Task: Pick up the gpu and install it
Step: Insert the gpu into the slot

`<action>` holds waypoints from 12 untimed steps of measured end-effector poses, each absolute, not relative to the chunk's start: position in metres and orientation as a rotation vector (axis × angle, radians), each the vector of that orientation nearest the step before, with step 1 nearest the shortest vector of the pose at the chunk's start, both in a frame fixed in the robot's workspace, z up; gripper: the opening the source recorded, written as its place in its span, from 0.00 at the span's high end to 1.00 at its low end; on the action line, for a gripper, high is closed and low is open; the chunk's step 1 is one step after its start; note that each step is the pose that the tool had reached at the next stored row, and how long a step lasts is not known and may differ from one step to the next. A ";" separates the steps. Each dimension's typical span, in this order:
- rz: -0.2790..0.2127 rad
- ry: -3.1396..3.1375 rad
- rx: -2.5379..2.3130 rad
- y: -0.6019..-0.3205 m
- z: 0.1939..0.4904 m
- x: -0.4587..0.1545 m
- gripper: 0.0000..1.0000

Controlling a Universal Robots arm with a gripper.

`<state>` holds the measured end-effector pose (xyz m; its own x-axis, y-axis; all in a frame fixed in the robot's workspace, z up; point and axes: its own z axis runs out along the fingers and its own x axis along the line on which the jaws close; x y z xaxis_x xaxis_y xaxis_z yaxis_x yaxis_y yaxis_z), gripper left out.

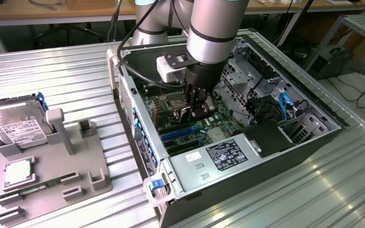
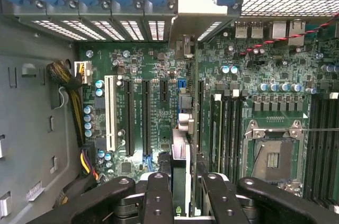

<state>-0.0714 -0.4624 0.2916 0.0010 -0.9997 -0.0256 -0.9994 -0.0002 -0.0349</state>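
Observation:
My gripper [image 1: 195, 108] is down inside the open computer case [image 1: 309, 128], over the motherboard [image 1: 192, 130]. It is shut on the gpu [image 1: 185, 114], a dark card held on edge between the fingers. In the wrist view the gpu [image 2: 180, 152] runs edge-on away from the gripper [image 2: 183, 195], and its pale metal bracket [image 2: 195, 2] stands at the case's rear slot openings. The card hangs above the expansion slots [image 2: 145, 118] on the green motherboard [image 2: 275, 75]. Whether it touches a slot I cannot tell.
On the exterior view's left, a grey holder [image 1: 52, 173] carries a hard drive [image 1: 16, 127], a processor [image 1: 17, 172] and a green RAM stick [image 1: 35, 188]. A power supply [image 1: 224, 154] fills the case's near end. Cables [image 2: 69, 78] and the drive cage wall [image 2: 32, 128] flank the slots.

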 end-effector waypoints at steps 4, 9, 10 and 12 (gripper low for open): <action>-0.010 2.191 -2.192 -0.462 0.286 -0.073 0.73; -0.010 2.191 -2.192 -0.463 0.277 -0.074 0.73; -0.010 2.191 -2.192 -0.463 0.276 -0.074 0.73; -0.011 2.190 -2.191 -0.463 0.274 -0.074 0.73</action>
<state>-0.0740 -0.4626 0.2742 0.0011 -0.9997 -0.0259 -0.9994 -0.0002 -0.0356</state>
